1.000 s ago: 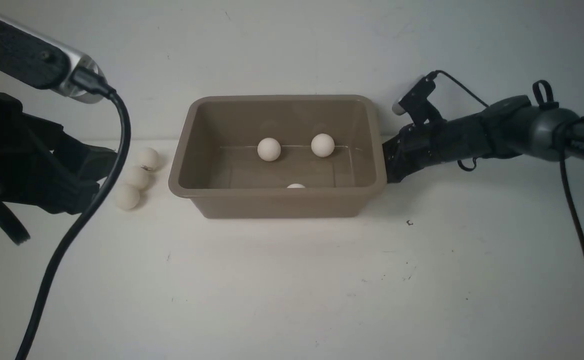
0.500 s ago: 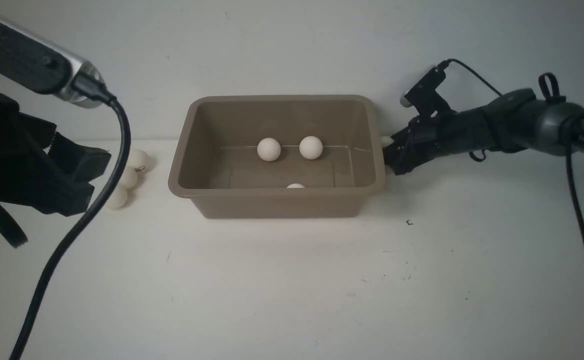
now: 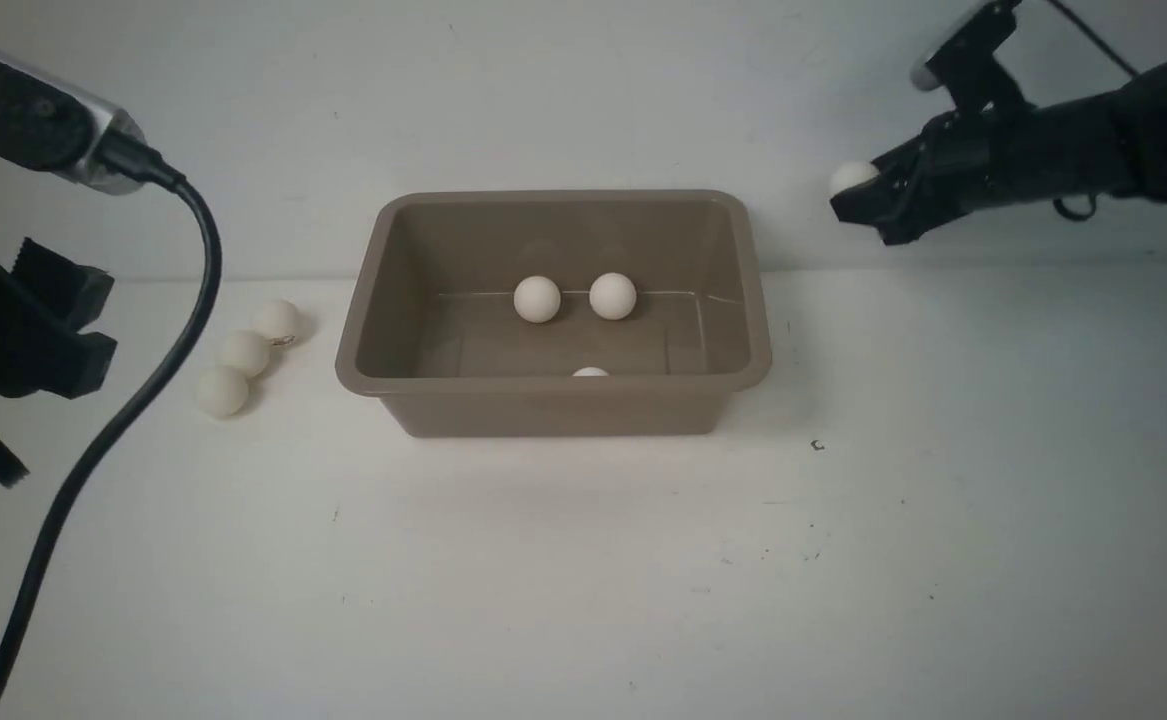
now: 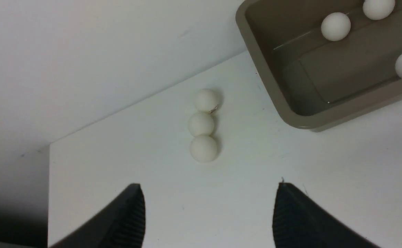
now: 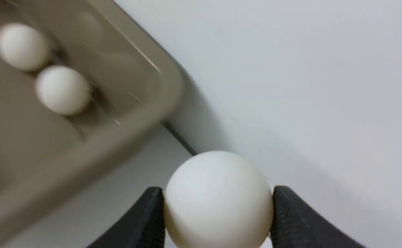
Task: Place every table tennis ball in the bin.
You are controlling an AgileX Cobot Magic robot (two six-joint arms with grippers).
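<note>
1. Left gripper is hovering above the table, jaws standing open, holding nothing.
2. Three loose balls are lying in a close row just left of the bin.
3. Three more balls are resting inside the bin.
4. Right gripper is clamping one ball, hanging raised to the right of the bin's far corner.

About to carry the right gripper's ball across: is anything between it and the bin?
Nothing visible. The ball in the right gripper hangs above and to the right of the bin, with only open air between them, and the bin's top is uncovered.
</note>
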